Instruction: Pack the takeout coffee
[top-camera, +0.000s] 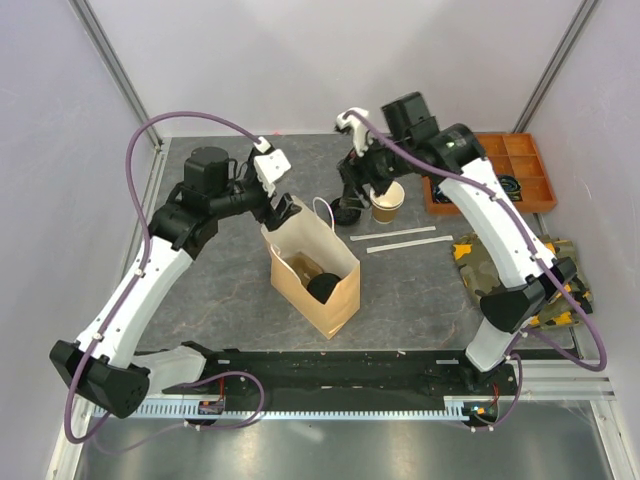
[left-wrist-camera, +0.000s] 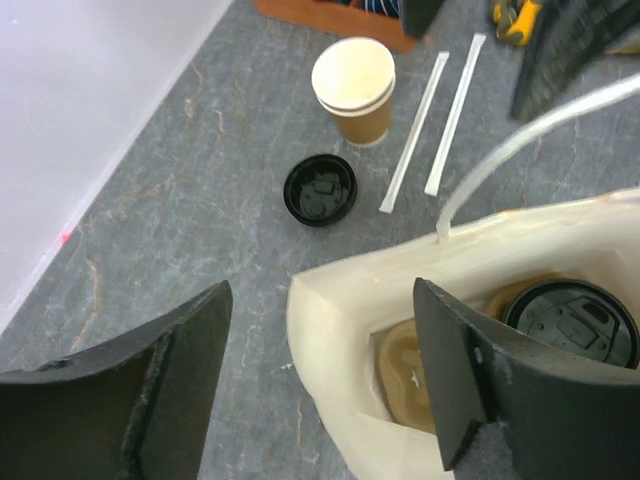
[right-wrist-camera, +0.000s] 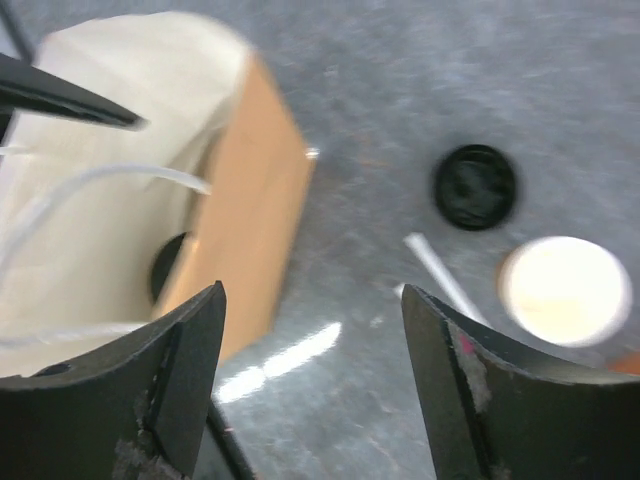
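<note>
An open tan paper cup (top-camera: 388, 200) with a white inside stands on the table behind the paper bag (top-camera: 312, 290). A loose black lid (top-camera: 346, 211) lies just to its left. A lidded cup (left-wrist-camera: 572, 320) sits inside the bag on the brown carrier (left-wrist-camera: 408, 375). My left gripper (left-wrist-camera: 320, 370) is open at the bag's back corner, both fingers above the rim. My right gripper (right-wrist-camera: 310, 380) is open and empty above bare table, between the bag (right-wrist-camera: 130, 200) and the lid (right-wrist-camera: 475, 186) and cup (right-wrist-camera: 563, 290).
Two white wrapped straws (top-camera: 400, 240) lie right of the bag. An orange compartment tray (top-camera: 495, 175) stands at the back right, and a camouflage cloth with tools (top-camera: 525, 270) lies by the right arm. The bag's white handle (left-wrist-camera: 520, 130) arches upward.
</note>
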